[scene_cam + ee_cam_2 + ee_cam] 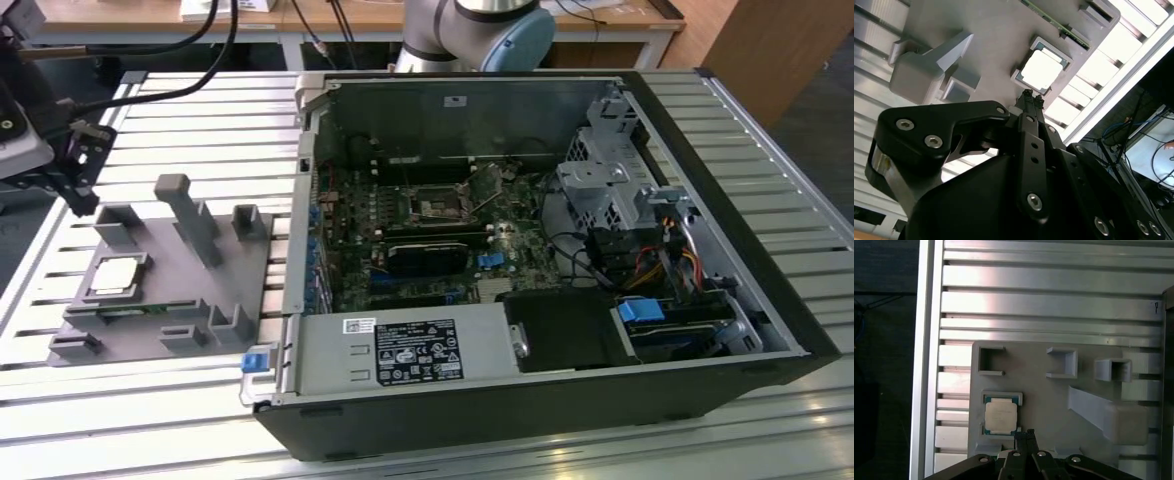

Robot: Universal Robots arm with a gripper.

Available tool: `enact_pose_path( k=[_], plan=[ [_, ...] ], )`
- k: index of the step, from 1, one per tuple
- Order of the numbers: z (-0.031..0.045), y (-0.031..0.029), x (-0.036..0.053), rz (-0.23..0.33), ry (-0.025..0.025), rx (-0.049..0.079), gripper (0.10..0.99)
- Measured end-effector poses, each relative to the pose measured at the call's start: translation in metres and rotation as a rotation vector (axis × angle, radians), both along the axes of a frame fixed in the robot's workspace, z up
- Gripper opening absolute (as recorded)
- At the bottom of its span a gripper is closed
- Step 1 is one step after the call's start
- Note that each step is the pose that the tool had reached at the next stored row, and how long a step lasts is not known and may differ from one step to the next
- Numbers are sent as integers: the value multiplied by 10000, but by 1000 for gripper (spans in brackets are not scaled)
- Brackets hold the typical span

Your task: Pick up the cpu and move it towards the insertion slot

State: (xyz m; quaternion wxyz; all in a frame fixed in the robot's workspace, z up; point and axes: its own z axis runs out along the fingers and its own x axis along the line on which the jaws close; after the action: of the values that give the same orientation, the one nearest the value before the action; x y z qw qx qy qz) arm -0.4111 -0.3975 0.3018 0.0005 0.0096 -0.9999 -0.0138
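One cpu [1000, 416] lies in its recess, my jaws clenched on nothing beside it.
I count one cpu, lying flat in a square recess of the single grey fixture plate [1039, 405] on the slatted bench [160, 100], at the exterior view's left. In both wrist views the jaws are pressed together and empty, tips just beside the chip's edge. One insertion slot [437, 207] sits inside the one open computer case [534, 410], well apart from the cpu.

Bright light glares off the slatted table [1054, 285] and cpu [1041, 70], while the computer case [454, 120] lies dim inside.
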Motion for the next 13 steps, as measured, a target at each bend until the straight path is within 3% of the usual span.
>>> enact_pose_path(
  k=[3, 5, 6, 8, 13],
  plan=[
    [-14, 0, -1, 0, 1, -2, 169],
    [-21, 0, -1, 0, 0, -8, 294],
    [-27, 0, -2, 0, -1, -11, 294],
    [-37, 0, -7, -1, 1, -18, 408],
    [-80, 0, -45, 0, 0, -22, 529]
  ],
)
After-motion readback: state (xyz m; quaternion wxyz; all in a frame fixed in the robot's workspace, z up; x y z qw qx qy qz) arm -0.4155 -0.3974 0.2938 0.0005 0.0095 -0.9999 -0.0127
